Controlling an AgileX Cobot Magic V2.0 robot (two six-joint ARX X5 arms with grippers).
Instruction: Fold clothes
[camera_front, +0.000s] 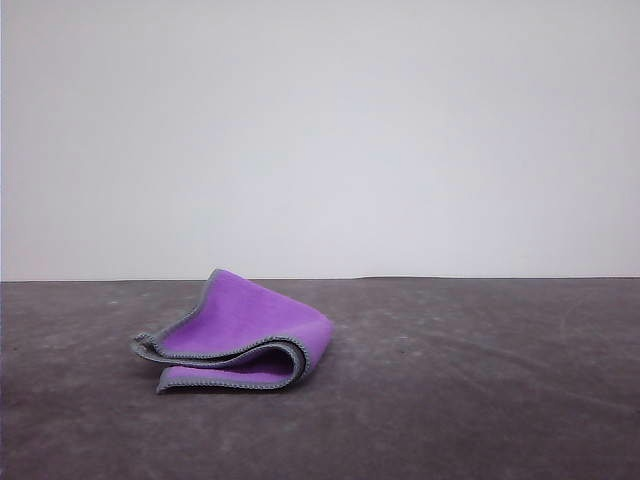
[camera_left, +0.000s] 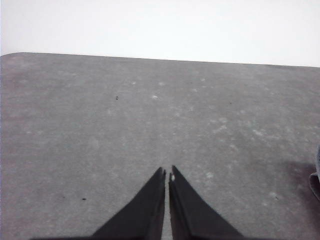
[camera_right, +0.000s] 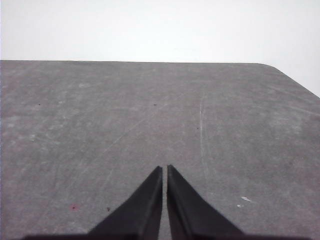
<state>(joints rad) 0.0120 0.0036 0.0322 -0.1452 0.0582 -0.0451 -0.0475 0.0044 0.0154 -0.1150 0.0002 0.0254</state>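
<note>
The clothes (camera_front: 245, 330) are one small cloth lying folded over on the dark table, left of centre in the front view. Bright purple faces up, and grey stitched edging runs along the layered open edges at the near left. A dark sliver of the cloth (camera_left: 316, 175) pokes in at the edge of the left wrist view. My left gripper (camera_left: 167, 172) hangs over bare table with its black fingers together, holding nothing. Over another bare stretch of table, my right gripper (camera_right: 164, 168) is likewise shut and empty.
The dark grey table (camera_front: 480, 390) is scuffed and bare around the cloth. Its far edge meets a plain white wall (camera_front: 320, 130). A rounded table corner (camera_right: 280, 70) appears in the right wrist view.
</note>
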